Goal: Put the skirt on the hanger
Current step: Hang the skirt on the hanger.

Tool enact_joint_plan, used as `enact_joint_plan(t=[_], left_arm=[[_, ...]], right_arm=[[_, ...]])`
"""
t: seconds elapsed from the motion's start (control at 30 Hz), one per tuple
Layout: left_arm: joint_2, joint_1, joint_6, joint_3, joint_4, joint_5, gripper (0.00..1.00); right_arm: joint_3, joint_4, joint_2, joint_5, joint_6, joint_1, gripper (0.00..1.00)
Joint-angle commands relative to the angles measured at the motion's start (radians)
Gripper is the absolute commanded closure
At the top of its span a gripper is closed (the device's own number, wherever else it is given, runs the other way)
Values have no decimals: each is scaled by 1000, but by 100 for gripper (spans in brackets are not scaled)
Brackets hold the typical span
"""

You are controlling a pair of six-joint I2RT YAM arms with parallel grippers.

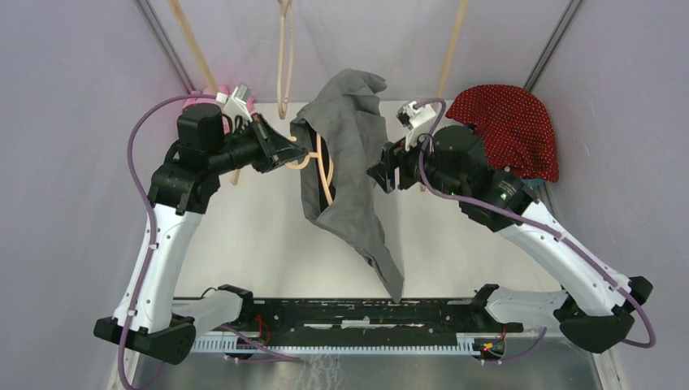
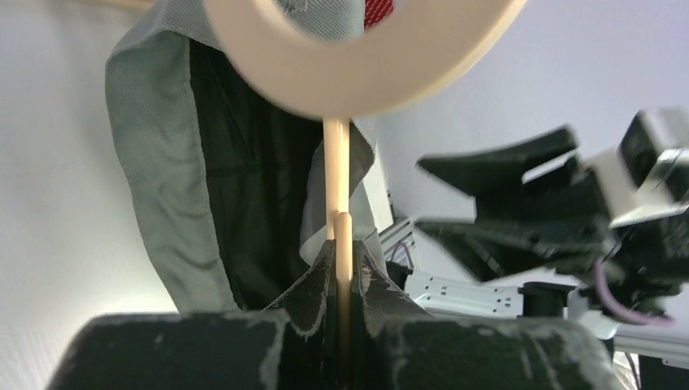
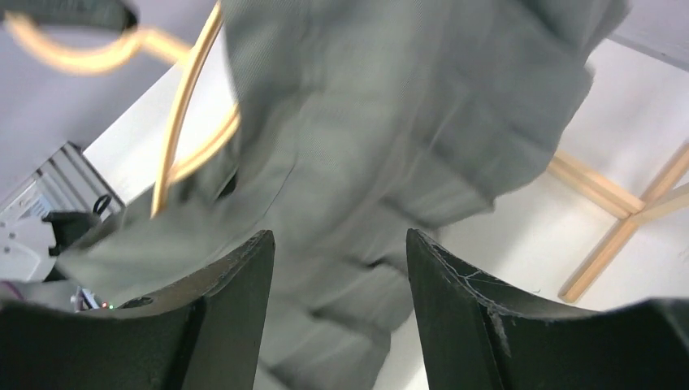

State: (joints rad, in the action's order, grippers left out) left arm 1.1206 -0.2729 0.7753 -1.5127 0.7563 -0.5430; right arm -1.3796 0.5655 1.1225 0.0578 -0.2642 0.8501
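Top external view: a white table (image 1: 244, 244) is enclosed by pale grey walls, with light wooden rack poles (image 1: 192, 41) rising behind the grey skirt (image 1: 348, 154). The skirt is held above the table's middle, draped over a wooden hanger (image 1: 322, 172), and its lower corner trails toward the arm bases. Left of the skirt, the left gripper (image 1: 301, 153) is seen at the hanger's edge. Just right of the skirt, the right gripper (image 1: 374, 175) is pointed at the cloth. Further right of the skirt, a red dotted garment (image 1: 512, 130) is spread at the table's far corner.

In the left wrist view, the left gripper (image 2: 342, 264) is pressed onto a thin rod of the hanger (image 2: 337, 162), with the skirt (image 2: 158, 171) hanging open behind it.

In the right wrist view, the right gripper (image 3: 340, 244) is shown with jaws spread and nothing between them; the skirt (image 3: 390, 130) fills the frame ahead. The hanger (image 3: 180, 114) curves at the skirt's left, and the rack's wooden base (image 3: 601, 195) lies on the table at its right.
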Motion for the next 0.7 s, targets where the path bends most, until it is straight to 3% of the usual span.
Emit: enact_joint_plan(t=[0.0,0.13,0.33,0.53,0.67], left_arm=[[-43,-18,-68,66,47,7,96],[-74,-39,-105,190,53,75,97],[-29,-155,-193,204,138,259,97],[60,-328,-219,140,186,380,97],[120,-428,-241,67,246,440,97]], right_arm=[[-105,6,78,-144,-23,-125,35],[-111,-17,118,-271,-56,-261,35],[-108,-53,239,-588,-96,-468,35],[-104,-48,385,-786,-27,-486,37],[-97,23,422,-762,97,-484,39]])
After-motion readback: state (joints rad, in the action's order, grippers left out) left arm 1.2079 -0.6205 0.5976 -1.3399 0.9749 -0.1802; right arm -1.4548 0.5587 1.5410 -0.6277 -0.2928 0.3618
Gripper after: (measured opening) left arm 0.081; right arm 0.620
